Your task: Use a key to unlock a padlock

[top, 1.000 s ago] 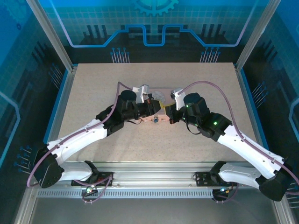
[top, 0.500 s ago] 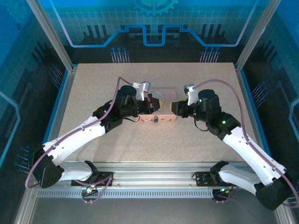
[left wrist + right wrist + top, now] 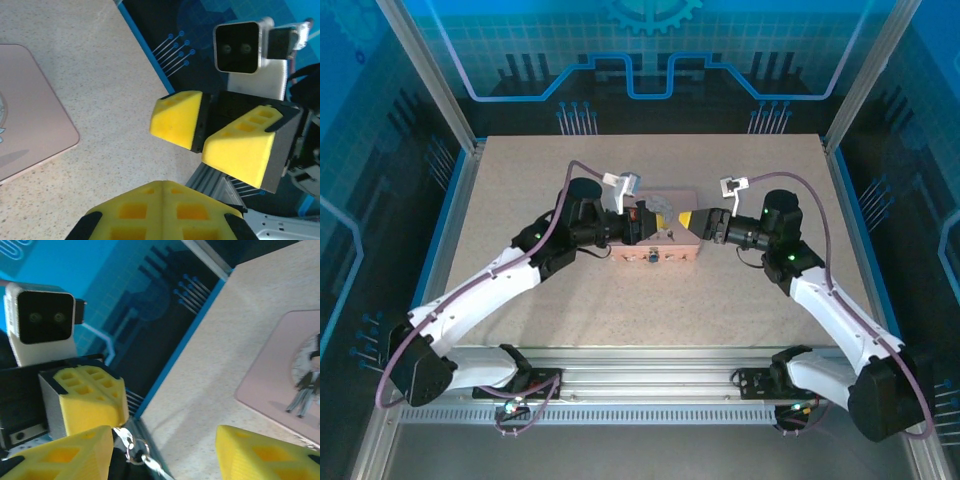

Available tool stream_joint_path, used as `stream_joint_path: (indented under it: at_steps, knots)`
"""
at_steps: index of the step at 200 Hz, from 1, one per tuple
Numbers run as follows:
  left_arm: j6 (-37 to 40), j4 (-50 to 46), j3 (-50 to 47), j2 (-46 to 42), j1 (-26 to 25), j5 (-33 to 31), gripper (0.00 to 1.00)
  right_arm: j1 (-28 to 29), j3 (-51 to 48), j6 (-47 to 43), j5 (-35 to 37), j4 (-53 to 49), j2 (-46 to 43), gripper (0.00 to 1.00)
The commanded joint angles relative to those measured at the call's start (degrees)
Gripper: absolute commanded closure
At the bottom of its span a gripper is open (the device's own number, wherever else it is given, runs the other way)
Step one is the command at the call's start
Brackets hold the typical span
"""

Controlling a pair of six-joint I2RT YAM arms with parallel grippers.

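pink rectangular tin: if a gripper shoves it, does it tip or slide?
The pink rectangular tin lies flat on the speckled table, so it probably slides rather than tips. Its lid looks smooth, so a grip may slip. It looks rigid, not floppy.

We see a pink rectangular tin [image 3: 680, 250] on the speckled beige bench [image 3: 520, 190], with a tiny teal-blue padlock [image 3: 651, 256] at its near side. The left end effector [image 3: 661, 211] and the right end effector [image 3: 691, 218] face each other above it.

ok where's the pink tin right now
The pink tin lies mid-table in the top view, just nearer the arm bases than the facing tips of the left gripper and right gripper.
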Motion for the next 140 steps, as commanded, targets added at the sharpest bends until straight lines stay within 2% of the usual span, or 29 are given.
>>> stream_joint_path:
  at_steps: [1,30,102,140]
  knots:
    - [0.0,4.7,-1.2,-1.8,0.3,3.3,1.00,-0.3,-1.4,7.5,-6.1,13.6,0.3,0.47]
    - [-1.2,6.5,-1.8,-2.0,0.3,3.6,1.00,1.5,-1.0,6.6,-6.7,13.3,0.3,0.54]
    - [-5.1,11.5,-4.0,-2.5,0.2,4.2,1.00,4.8,-0.2,5.1,-5.0,12.3,0.5,0.55]
    - [-5.4,11.8,-4.4,-3.1,0.2,3.0,1.00,6.0,0.5,4.1,-5.3,11.3,0.4,0.64]
